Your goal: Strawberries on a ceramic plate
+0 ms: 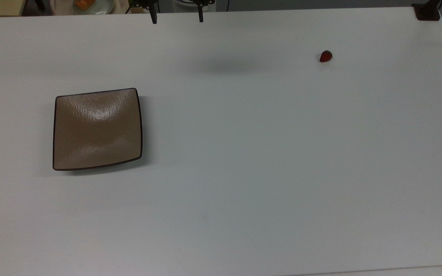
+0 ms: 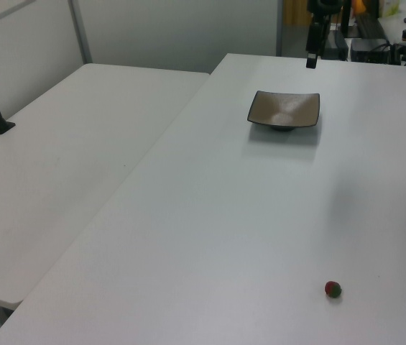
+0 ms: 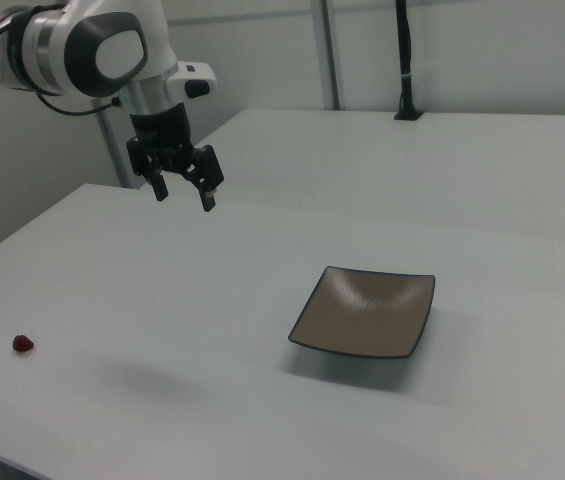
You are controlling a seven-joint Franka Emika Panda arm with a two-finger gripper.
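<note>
So the arm (image 3: 82, 50) is reaching in from the right view's upper left, white shell with a grey joint cap, and it's bending down into a black wrist. The pincer (image 3: 182, 196) is hanging from that, pointing down and a bit toward the right view's right, well up in the air and touching nothing. Its two black fingers (image 3: 206, 200) are sitting wide apart with nothing between them. In the top view the two fingertips (image 1: 154, 18) are poking in at the top edge, spread apart, and in the left view one finger (image 2: 310, 59) is dangling at the top.
</note>
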